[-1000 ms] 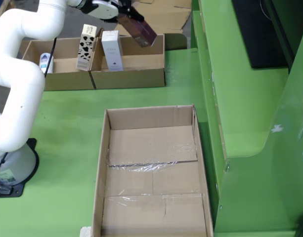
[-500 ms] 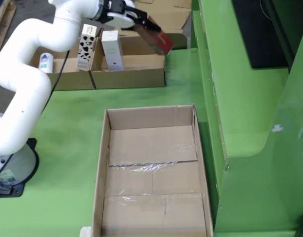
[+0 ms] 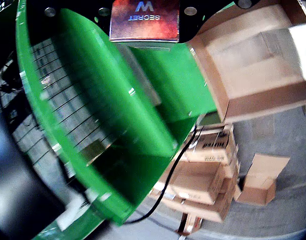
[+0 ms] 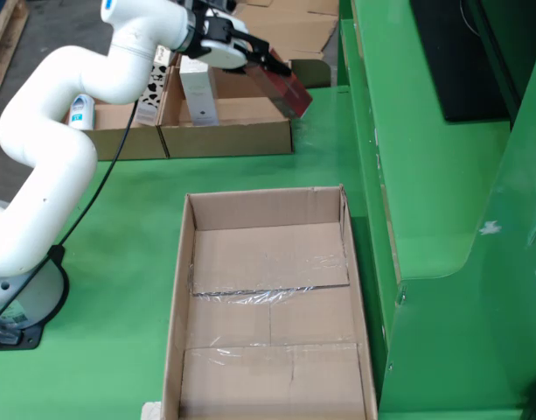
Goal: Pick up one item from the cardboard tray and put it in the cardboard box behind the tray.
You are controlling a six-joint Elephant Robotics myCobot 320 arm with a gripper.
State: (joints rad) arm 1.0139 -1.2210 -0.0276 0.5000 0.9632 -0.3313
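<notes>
Pincer (image 4: 266, 63) grips dark red carton (image 4: 285, 87); wrist view blurred, carton top cropped.

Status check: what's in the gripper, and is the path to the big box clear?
Gripper shut on red box, tilted, above the tray's right edge. Big cardboard box empty. Nothing between them.

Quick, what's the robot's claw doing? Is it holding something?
Gripper: closed on a dark red box, carrying it in the air past the edge of the tray.
</notes>
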